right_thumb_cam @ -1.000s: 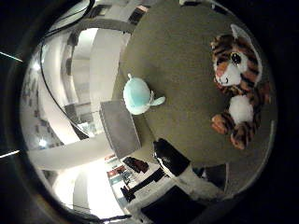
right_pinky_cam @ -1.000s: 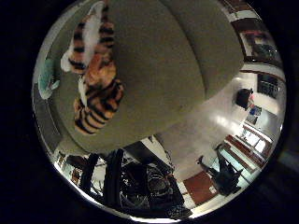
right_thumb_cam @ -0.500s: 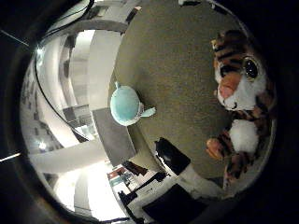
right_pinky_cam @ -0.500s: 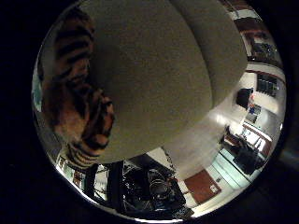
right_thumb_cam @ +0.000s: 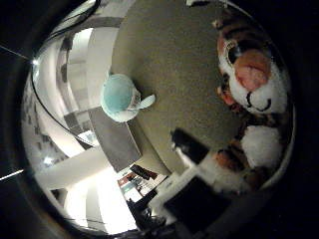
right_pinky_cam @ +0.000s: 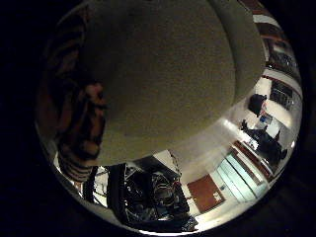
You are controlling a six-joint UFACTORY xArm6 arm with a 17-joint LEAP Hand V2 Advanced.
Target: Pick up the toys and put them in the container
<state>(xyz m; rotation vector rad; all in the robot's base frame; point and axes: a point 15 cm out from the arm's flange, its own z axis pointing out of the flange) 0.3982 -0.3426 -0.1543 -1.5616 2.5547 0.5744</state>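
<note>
Thumb-side palm view: my hand (right_thumb_cam: 199,184) sits close over the tiger plush (right_thumb_cam: 251,94) for a grasp; finger state indeterminate. Teal toy (right_thumb_cam: 120,97) lies by the tabletop (right_thumb_cam: 174,59) edge, beside the grey container (right_thumb_cam: 114,142).

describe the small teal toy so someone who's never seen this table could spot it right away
Start from the olive-green table. Near its edge, beside a grey rectangular container, sits the small teal toy, rounded with a little flap sticking out to one side. It is plain teal and far smaller than the other toy, the striped orange, black and white tiger plush.
</note>
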